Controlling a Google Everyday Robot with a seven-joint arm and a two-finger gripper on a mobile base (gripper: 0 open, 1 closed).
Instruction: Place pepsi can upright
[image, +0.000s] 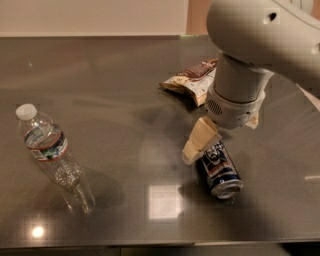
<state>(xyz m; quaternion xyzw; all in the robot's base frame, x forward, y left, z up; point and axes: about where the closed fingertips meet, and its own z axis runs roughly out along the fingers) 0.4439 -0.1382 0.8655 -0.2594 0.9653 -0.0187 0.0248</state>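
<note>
Dark glossy tabletop (100, 100) carries the pepsi can (221, 171) on its side near the front right; the gripper (202, 144) sits at its far end, whether gripping I cannot tell, arm (240, 90) descending steeply from upper right

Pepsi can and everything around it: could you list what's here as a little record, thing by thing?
pepsi can: lying on its side on the table, right of centre
gripper: low, at the can's far end
water bottle: standing, far left, white cap on
snack bag: lying farther back, partly behind the arm
table: dark, glossy
</note>
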